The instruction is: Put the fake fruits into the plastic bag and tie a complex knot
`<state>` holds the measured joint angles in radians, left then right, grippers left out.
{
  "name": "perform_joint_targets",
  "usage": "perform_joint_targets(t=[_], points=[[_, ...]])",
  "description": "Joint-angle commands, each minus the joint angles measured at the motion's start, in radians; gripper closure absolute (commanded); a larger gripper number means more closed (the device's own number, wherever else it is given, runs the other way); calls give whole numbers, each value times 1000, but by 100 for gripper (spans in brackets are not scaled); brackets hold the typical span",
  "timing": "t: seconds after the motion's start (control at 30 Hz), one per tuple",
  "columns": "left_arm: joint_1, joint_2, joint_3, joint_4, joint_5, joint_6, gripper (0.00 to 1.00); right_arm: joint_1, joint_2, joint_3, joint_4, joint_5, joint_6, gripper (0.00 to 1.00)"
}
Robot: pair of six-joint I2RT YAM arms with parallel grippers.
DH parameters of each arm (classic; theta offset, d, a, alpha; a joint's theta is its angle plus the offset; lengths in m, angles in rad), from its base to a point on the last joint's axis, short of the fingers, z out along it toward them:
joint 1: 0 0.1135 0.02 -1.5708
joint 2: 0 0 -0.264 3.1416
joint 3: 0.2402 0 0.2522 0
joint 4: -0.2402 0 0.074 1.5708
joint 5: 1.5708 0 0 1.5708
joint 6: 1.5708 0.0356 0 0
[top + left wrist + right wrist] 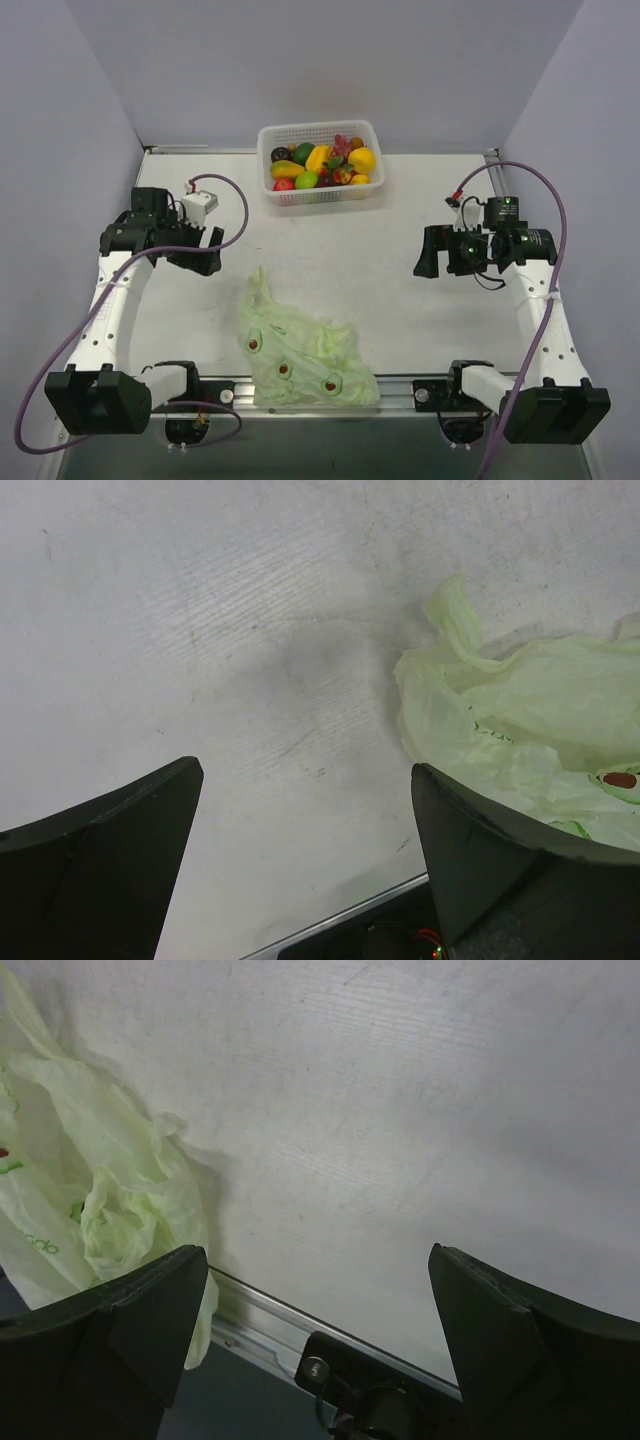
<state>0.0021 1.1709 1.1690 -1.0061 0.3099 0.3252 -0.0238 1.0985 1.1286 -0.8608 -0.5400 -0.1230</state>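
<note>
View from above, clock directions read on the table (pixel 400 330) with 12 o'clock at the far wall. The fake fruits (pixel 318 163) are shown heaped in a white basket (pixel 325 196) at 12 o'clock; none has yet been moved into the plastic bag (pixel 305 352). The bag is seen lying crumpled and flat at 6 o'clock, against the near edge and between the two arm bases. Its long axis runs from a raised handle loop at about 11 o'clock to its bulk at about 5 o'clock.

The left gripper (pixel 305 770) is held above bare table at 9 o'clock with its fingers spread wide and nothing between them. The right gripper (pixel 318 1250) is held likewise at 3 o'clock, also wide apart and empty. In each wrist view only the bag's edge is caught to one side, apart from the fingers.

From the left gripper the basket lies at roughly 2 o'clock and the bag at 4 to 5 o'clock. From the right gripper they lie at roughly 10 and 8 o'clock. The basket is judged about equally near to both arms; the bag's handle loop is judged nearer to the left arm. A first fruit pick is judged to be the step in hand.
</note>
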Motion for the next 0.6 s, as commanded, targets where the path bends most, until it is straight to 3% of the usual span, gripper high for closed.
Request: perform_joint_targets(t=[0.0, 0.33, 0.57], points=[[-83, 1, 18, -3, 38, 38, 3, 74, 23, -32, -1, -100, 43, 0], [-364, 90, -69, 104, -35, -83, 3, 447, 187, -15, 62, -63, 57, 10], [-399, 167, -97, 236, -104, -133, 4, 603, 280, -87, 212, -28, 62, 13]])
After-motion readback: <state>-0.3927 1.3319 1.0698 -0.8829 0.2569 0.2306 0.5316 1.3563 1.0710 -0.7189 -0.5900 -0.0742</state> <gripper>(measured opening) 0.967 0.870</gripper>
